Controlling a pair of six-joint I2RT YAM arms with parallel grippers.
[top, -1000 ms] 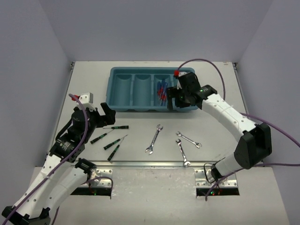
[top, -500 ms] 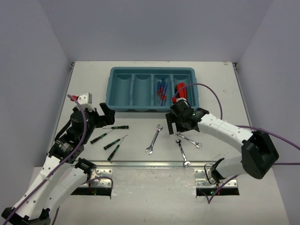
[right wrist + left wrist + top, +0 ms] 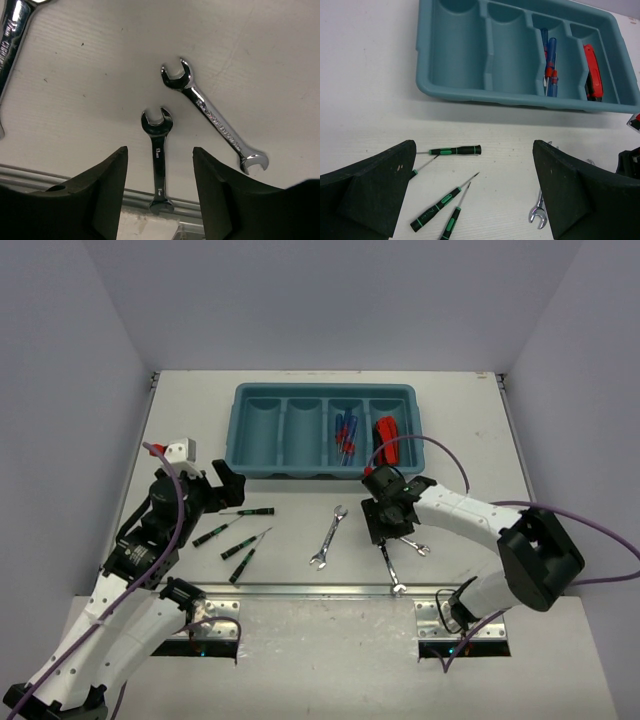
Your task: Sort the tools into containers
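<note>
Since the small wrench lies right under the right gripper, shank between the fingers and long axis near-far, square to the squeeze, the right arm takes it. Jaws half-wide, gap each side, nothing held. Left gripper wide, empty, over the screwdrivers at left. Tray sits far of the wrench. Top view: gripper hides the wrench's far head. Finger height above the table unclear.
</note>
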